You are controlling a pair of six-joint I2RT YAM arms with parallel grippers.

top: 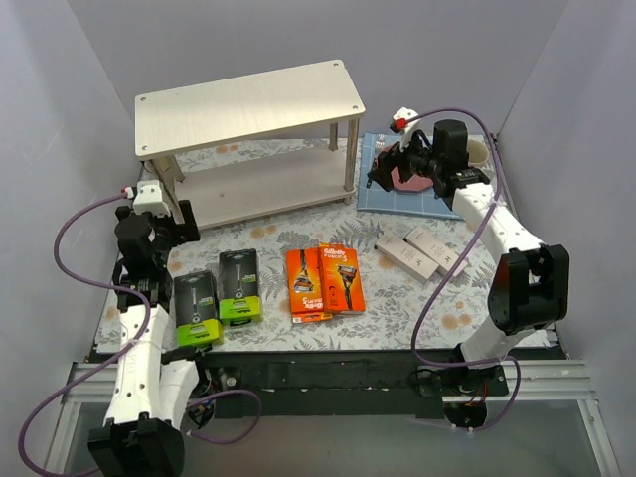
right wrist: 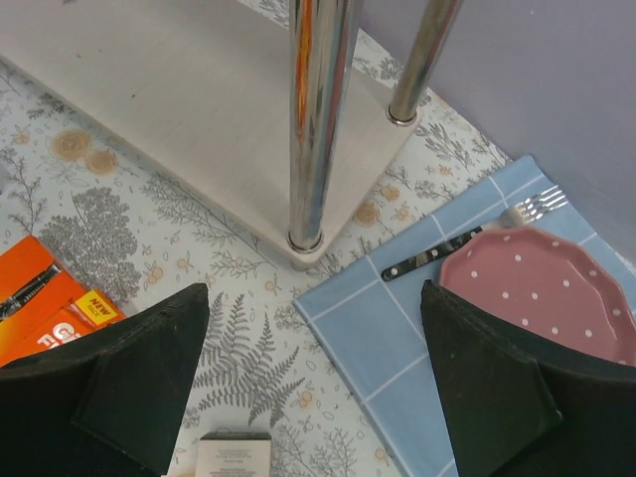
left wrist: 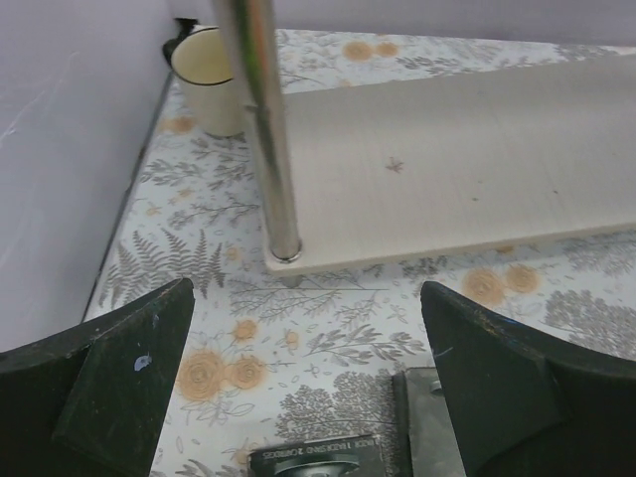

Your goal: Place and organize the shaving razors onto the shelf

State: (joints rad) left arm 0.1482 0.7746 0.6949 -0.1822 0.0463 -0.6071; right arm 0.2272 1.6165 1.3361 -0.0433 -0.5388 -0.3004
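Left gripper (left wrist: 306, 333) and right gripper (right wrist: 313, 333) both gape wide and empty, each hovering by a front leg of the shelf (top: 248, 99) — staged, we judge, to grip the legs. The left arm is folded upright and the right arm reaches forward with its elbow bent. All six shaving razors (top: 326, 280) lie flat on the table (top: 397, 308) in front of the shelf — none on it.
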